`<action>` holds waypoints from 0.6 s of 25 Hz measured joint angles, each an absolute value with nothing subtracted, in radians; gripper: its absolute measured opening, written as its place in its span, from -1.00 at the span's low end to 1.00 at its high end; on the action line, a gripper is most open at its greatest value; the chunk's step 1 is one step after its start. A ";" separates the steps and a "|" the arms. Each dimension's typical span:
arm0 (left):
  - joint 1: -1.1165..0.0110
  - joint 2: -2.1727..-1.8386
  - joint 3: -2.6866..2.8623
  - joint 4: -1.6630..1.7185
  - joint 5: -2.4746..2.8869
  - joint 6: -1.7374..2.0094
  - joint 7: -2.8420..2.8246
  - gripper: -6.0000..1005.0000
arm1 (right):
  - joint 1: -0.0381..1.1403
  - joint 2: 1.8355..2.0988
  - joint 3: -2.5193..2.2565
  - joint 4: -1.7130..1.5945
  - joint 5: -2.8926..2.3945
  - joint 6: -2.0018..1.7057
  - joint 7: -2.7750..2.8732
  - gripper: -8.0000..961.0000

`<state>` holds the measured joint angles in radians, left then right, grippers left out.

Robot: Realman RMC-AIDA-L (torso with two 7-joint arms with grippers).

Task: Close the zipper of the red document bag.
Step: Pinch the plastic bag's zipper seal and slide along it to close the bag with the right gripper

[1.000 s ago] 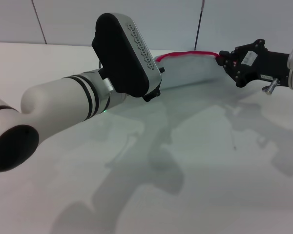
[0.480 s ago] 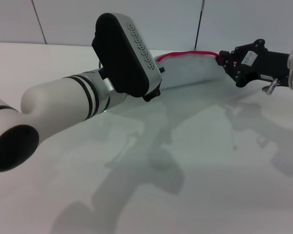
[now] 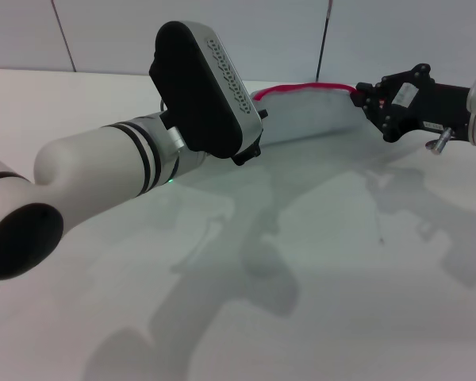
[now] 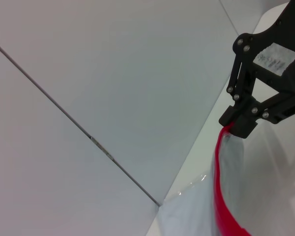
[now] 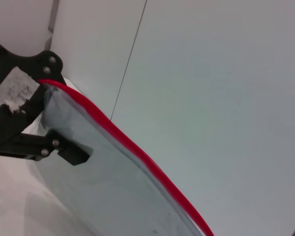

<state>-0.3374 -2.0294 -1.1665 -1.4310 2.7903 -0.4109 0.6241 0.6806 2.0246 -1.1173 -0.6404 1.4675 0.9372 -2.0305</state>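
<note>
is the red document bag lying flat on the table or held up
Held up. The red document bag hangs between the two claws, zipper edge uppermost; the right claw pinches one end, the left claw holds the other.

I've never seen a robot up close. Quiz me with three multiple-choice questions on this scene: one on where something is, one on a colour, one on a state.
1. Where is the right tool?
A. Lying on the table in front
B. At the right end of the zipper
C. Under the left arm

2. What colour is the strip along the top edge of the red document bag?
A. Red
B. Green
C. Black

3. How is the bag being handled?
A. Lying untouched
B. Held by one tool only
C. Gripped at both ends

Answers:
1. B: the head view shows the right tool closed on the right end of the zipper.
2. A: the strip is bright red above the pale, translucent red document bag.
3. C: the right wrist view shows the left tool clamping the other end.
</note>
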 joint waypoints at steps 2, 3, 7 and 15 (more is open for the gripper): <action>-0.337 -2.029 -1.167 -1.431 2.790 -0.411 0.624 -0.83 | 0.681 2.025 -1.117 -0.640 1.468 0.937 -2.030 -0.91; -0.337 -2.029 -1.167 -1.431 2.790 -0.411 0.624 -0.83 | 0.681 2.025 -1.117 -0.640 1.468 0.937 -2.030 -0.91; -0.337 -2.029 -1.167 -1.431 2.790 -0.411 0.624 -0.83 | 0.681 2.025 -1.117 -0.640 1.468 0.937 -2.030 -0.91; -0.337 -2.029 -1.167 -1.432 2.790 -0.413 0.624 -0.82 | 0.680 2.025 -1.117 -0.640 1.467 0.937 -2.031 -0.92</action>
<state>-0.3368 -2.0294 -1.1670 -1.4321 2.7899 -0.4127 0.6243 0.6805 2.0245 -1.1171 -0.6402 1.4674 0.9366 -2.0308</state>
